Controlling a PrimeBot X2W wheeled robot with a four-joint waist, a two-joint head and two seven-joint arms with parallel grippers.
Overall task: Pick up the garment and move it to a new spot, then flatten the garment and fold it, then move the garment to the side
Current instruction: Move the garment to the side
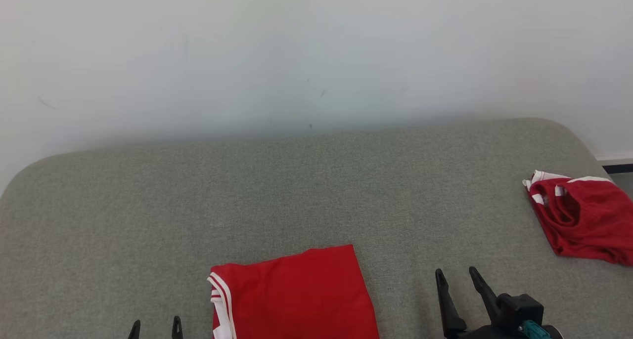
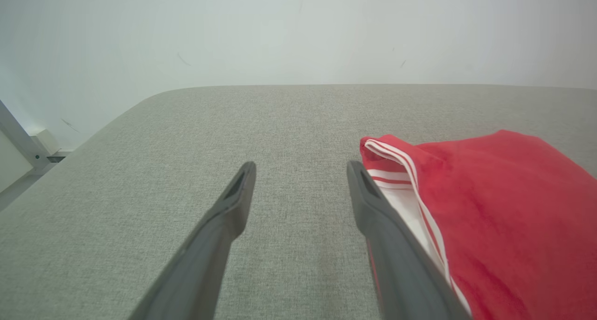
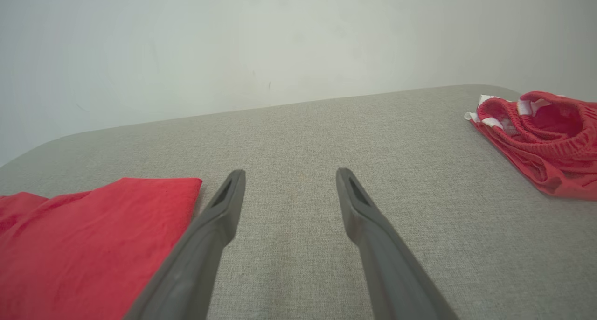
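- Nearest, two in count: left end effector (image 1: 156, 323) and right end effector (image 1: 455, 271), both spread wide, empty.
- Between them, flat on the grey tabletop (image 1: 316, 190): one folded red garment (image 1: 296, 294).
- Farther right, well apart: one crumpled red garment (image 1: 583, 218).

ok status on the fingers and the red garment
Fingers open, empty on left gripper and right gripper. Flat between them on grey fabric table: folded red garment with white trim. Far right, apart: crumpled red garment.
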